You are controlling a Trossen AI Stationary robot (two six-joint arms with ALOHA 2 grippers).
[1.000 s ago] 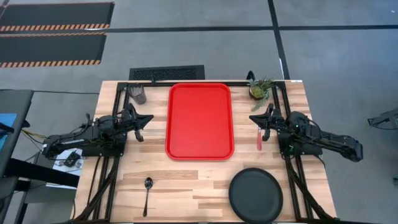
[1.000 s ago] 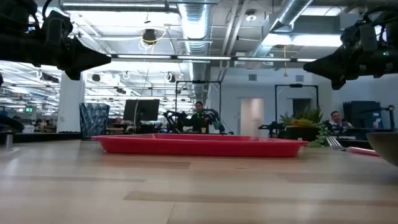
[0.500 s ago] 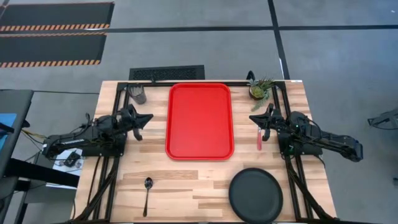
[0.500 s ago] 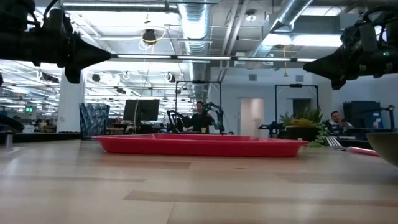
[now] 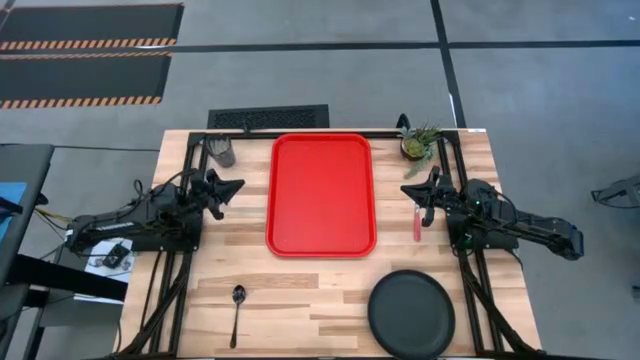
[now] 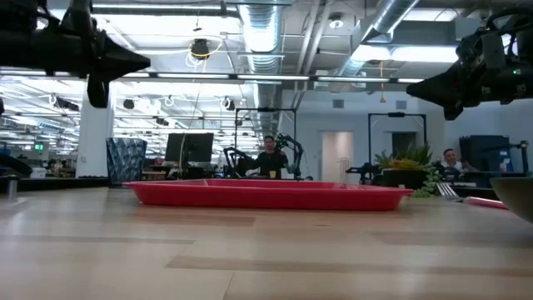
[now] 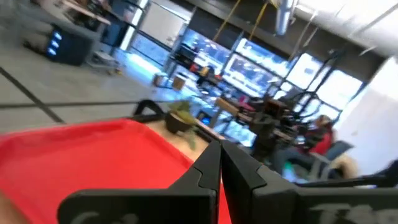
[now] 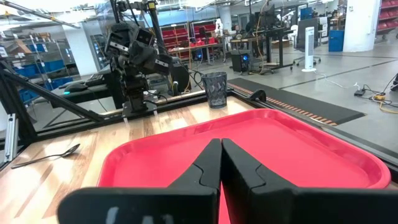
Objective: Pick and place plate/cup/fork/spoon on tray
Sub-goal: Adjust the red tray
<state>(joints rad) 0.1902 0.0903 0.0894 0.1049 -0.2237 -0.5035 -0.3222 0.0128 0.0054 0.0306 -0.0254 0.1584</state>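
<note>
The red tray (image 5: pixel 320 195) lies at the table's middle. The black plate (image 5: pixel 411 314) rests flat near the front edge, right of centre. The dark spoon (image 5: pixel 237 312) lies near the front left. The pink fork (image 5: pixel 417 222) lies flat just right of the tray. The dark cup (image 5: pixel 222 151) stands upright at the far left. My left gripper (image 5: pixel 238 185) is shut and empty, above the table left of the tray. My right gripper (image 5: pixel 405 188) is shut and empty, right of the tray, above the fork's far end.
A small potted plant (image 5: pixel 418 143) stands at the far right corner, beyond my right gripper. People and other robot arms show in the room behind the table in the low view. Bare wood lies between the tray's near edge and the spoon and plate.
My left gripper has risen a little and swung slightly toward the table's far edge, staying shut. The tableware has not moved.
</note>
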